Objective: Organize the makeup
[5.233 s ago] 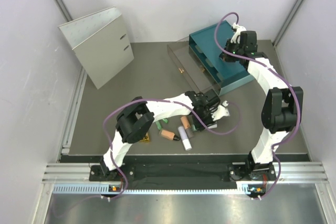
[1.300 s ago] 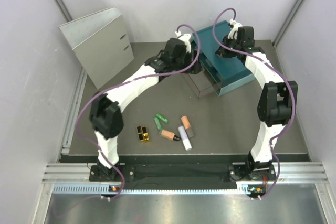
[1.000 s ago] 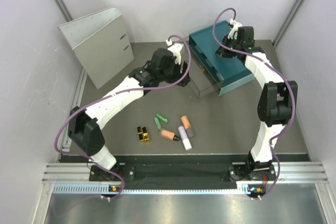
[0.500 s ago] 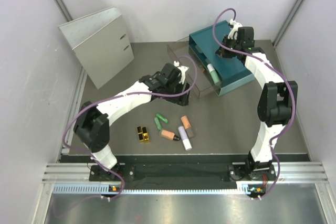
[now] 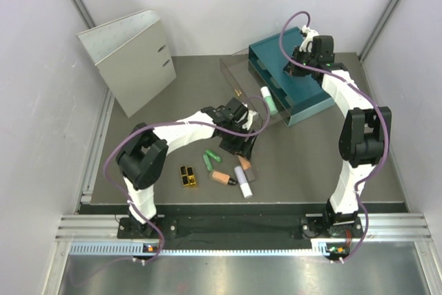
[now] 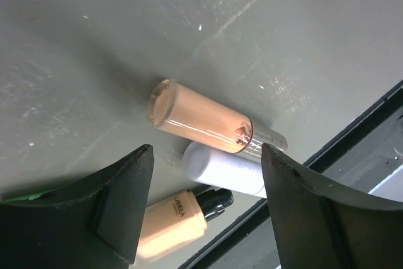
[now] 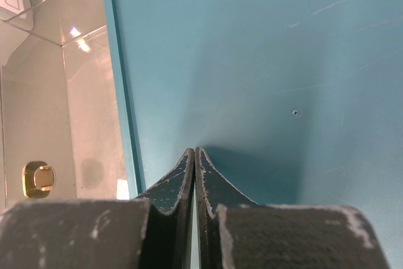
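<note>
The left gripper (image 6: 206,150) hangs spread wide over a peach-orange plastic tube (image 6: 200,120) lying on the grey table (image 6: 126,29), just beside a white-lilac tube (image 6: 225,168). The right gripper (image 7: 194,154), pinched fully closed on nothing, rests on the teal drawer box (image 7: 283,42). A white-capped green tube (image 5: 268,101) lies in the clear plastic box (image 5: 240,79).

Near side of the table (image 5: 311,157): 2 peach-orange tubes (image 5: 221,177), 1 white-lilac tube (image 5: 243,183), 1 gold-and-black block (image 5: 187,175), and what look like 2 small green tubes (image 5: 208,162). Far side: 1 green tube with a white cap (image 5: 268,100), 1 clear plastic box (image 5: 238,74), 1 teal drawer box (image 5: 304,94), 1 grey-white drawer box. 2 robot arms (image 5: 179,129).
</note>
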